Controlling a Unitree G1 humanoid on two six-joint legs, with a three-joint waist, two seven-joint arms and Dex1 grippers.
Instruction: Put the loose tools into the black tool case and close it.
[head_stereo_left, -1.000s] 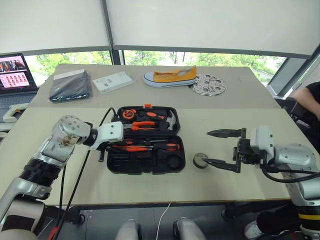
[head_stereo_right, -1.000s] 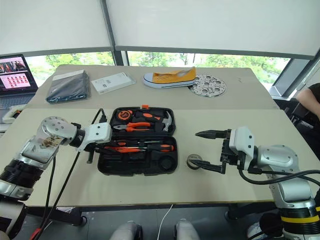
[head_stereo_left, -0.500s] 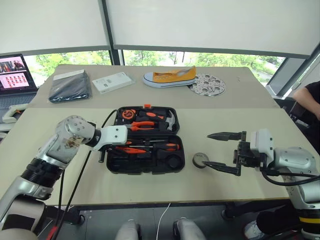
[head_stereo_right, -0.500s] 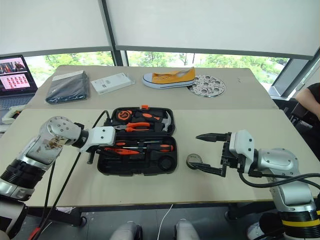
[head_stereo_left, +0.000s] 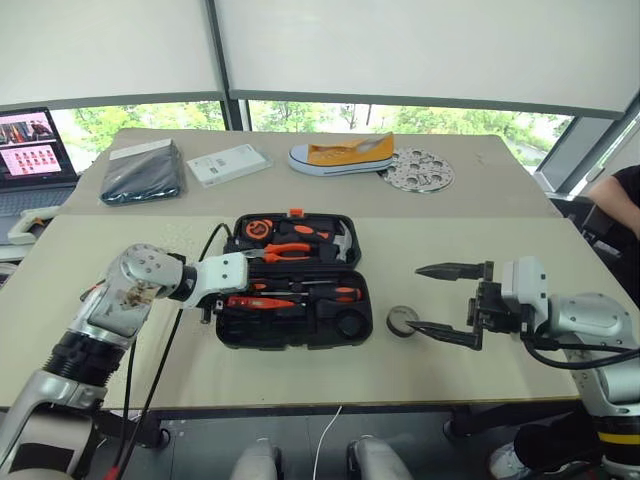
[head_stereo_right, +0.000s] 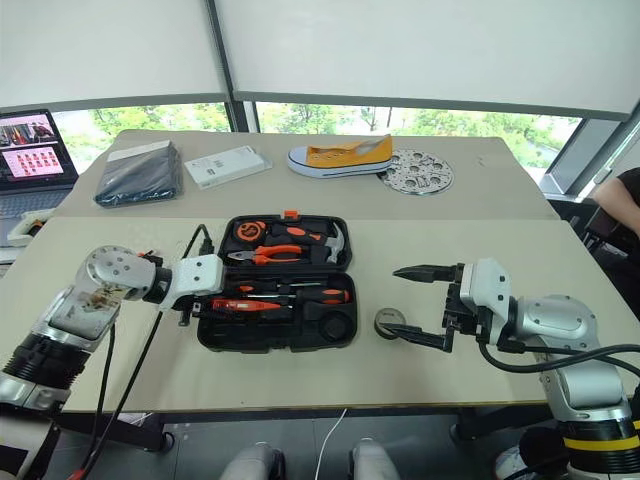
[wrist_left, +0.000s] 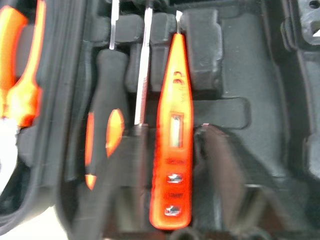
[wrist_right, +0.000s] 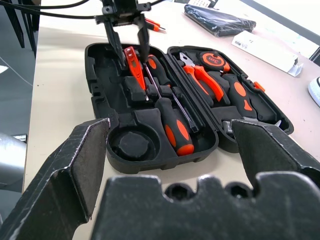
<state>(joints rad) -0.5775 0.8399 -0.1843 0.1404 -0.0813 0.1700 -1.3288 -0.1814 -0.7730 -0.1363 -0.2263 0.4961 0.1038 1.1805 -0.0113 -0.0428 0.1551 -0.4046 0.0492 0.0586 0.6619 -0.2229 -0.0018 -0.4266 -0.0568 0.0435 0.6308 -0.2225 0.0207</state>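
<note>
The black tool case (head_stereo_left: 295, 282) lies open in the middle of the near table, and everything else is placed from it. Behind it on the far table sit a yellow shoe (head_stereo_left: 340, 154), a round perforated metal disc (head_stereo_left: 417, 169), a white box (head_stereo_left: 228, 164) and a dark wrapped packet (head_stereo_left: 142, 174); a laptop (head_stereo_left: 32, 148) stands further off on the packet's side. Just beside the case's right end, on the bare tabletop, rests the small black tape roll (head_stereo_left: 402, 320).

Inside the case, the far half holds pliers (head_stereo_left: 290, 252), a tape measure (head_stereo_left: 258, 229) and a hammer (head_stereo_left: 338, 242). The near half holds two orange-and-black screwdrivers (wrist_right: 167, 117) and the slim orange tester screwdriver (wrist_left: 173, 135), lying in its slot.

The left gripper (wrist_right: 127, 37) reaches in over the case's left end, angled downward, its fingers spread either side of the tester. The right gripper (head_stereo_left: 447, 301) hovers to the right of the case, pointing level toward it, fingers spread wide and empty, the tape roll near its lower fingertip.
</note>
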